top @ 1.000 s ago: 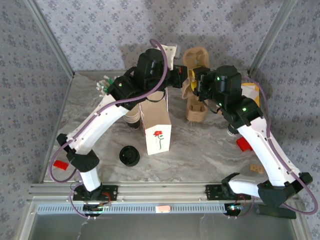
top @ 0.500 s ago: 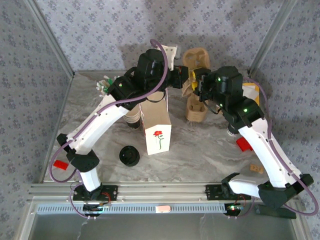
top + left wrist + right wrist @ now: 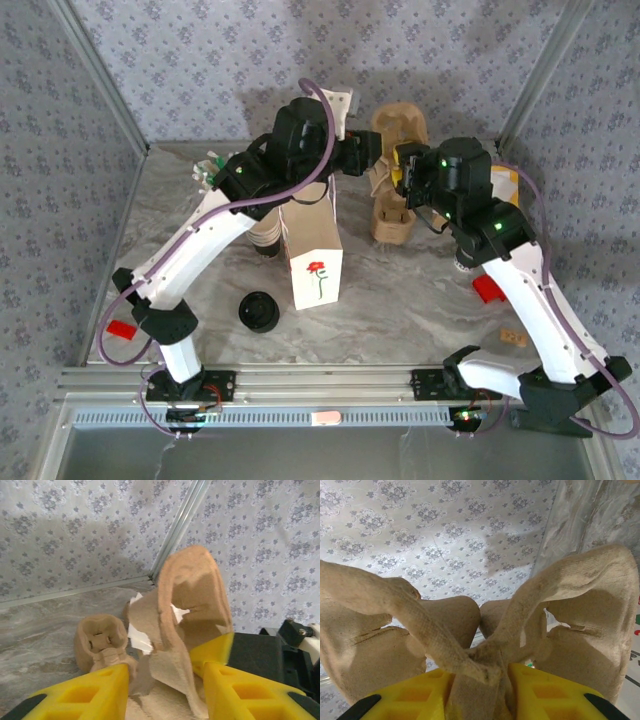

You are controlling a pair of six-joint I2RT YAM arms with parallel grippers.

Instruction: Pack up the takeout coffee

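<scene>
A brown pulp cup carrier (image 3: 398, 125) hangs upright over the back of the table. My right gripper (image 3: 480, 680) is shut on its central ridge (image 3: 485, 665), and the carrier's cup pockets (image 3: 580, 620) spread out on both sides above the yellow fingers. My left gripper (image 3: 170, 672) stands open around the carrier's edge (image 3: 192, 590), with a gap beside the left finger (image 3: 95, 692). In the top view the two grippers meet at the carrier, left (image 3: 372, 150) and right (image 3: 402, 168). The takeout coffee is hidden.
A white paper bag (image 3: 312, 250) with a red flower stands open at mid table. Lidless cups (image 3: 266, 240) are stacked to the left of it and black lids (image 3: 260, 312) lie in front. Another pulp carrier (image 3: 392, 225) (image 3: 100, 635) stands on the table under the held one. A red block (image 3: 487, 288) lies by the right arm.
My left gripper's jaws have opened off the carrier. The right gripper has shifted a little to the right, taking the carrier with it.
</scene>
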